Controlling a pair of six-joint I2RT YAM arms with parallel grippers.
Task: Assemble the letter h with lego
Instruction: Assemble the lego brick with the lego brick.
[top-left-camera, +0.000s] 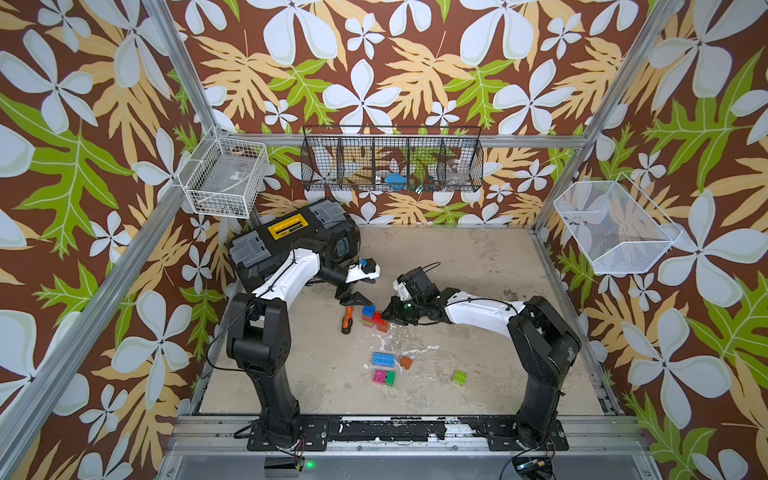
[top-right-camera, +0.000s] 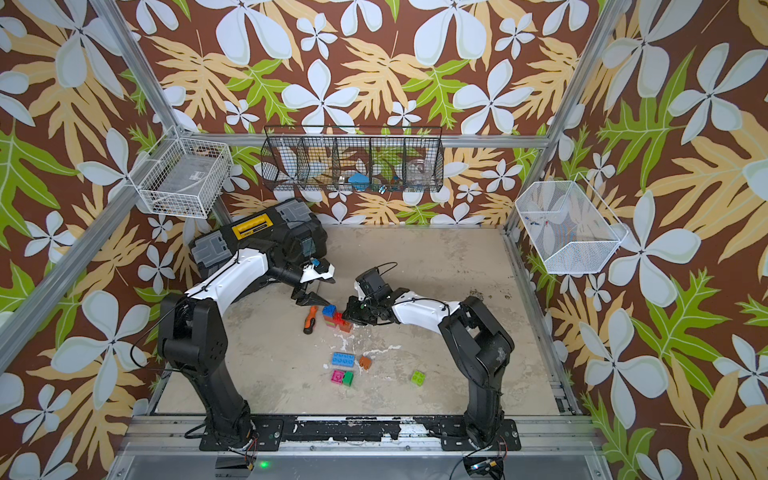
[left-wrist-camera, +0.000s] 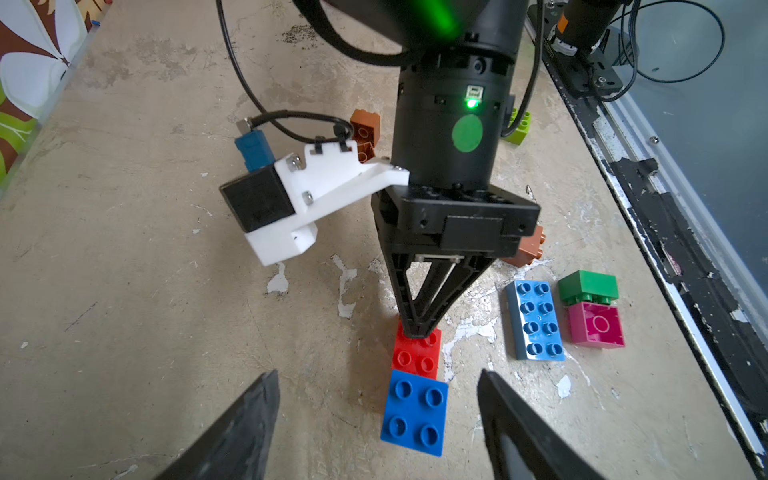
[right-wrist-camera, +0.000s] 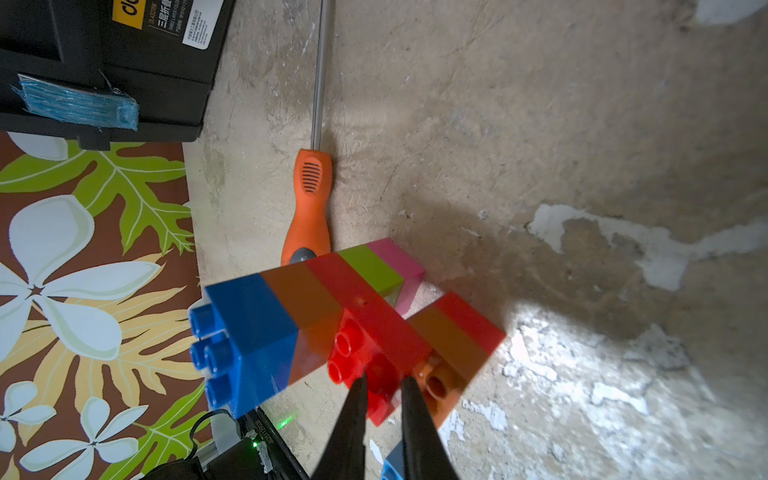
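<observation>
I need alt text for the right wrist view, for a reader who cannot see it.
The right gripper, shut, touches the red studs of the letter h, a cluster of blue, orange, red, green and pink bricks. Beyond it are an orange-handled screwdriver and a black toolbox.

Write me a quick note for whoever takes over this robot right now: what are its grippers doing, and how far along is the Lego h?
Left gripper: open, empty, hovering by the blue top brick of the build.
Right gripper: shut, tip on the build's red brick.
Done: the build stands mid-table beside the screwdriver, a striped column with a short side leg, already roughly h-shaped.
Left: a long blue brick, an orange-brown brick, a touching pink-and-green pair and a light-green brick lie loose nearer the front. I cannot tell whether they are needed.
</observation>
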